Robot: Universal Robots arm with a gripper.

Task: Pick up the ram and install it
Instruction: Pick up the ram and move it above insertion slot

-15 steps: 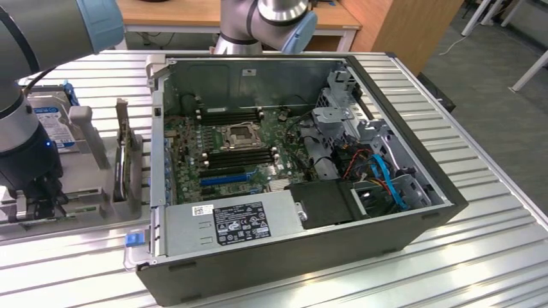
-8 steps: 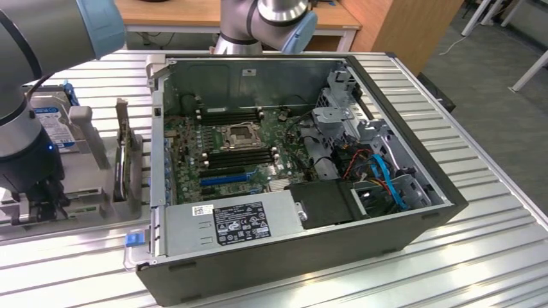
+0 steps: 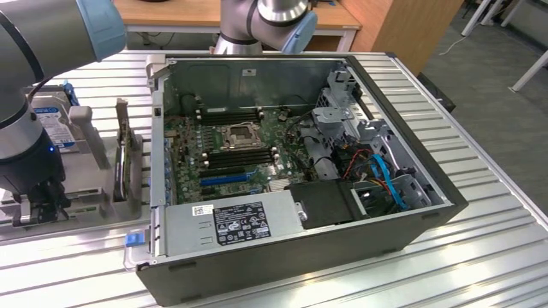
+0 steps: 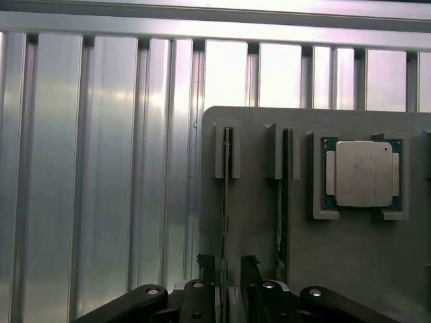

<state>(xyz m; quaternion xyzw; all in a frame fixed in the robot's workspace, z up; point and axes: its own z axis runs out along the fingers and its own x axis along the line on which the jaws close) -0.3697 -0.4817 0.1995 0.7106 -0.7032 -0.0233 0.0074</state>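
Jaws of the black two-finger gripper (image 4: 227,269) stand spread, one finger each side of the ram (image 4: 227,202), a thin green stick on edge in a groove of the grey plastic holder (image 4: 256,215); nothing is pinched. Just beside it stands a second thin stick (image 4: 285,202), then the square silver processor (image 4: 363,173). Likely hazards: an off-centre closure could tilt the ram and jam it in the groove; a finger could clip the neighbouring stick
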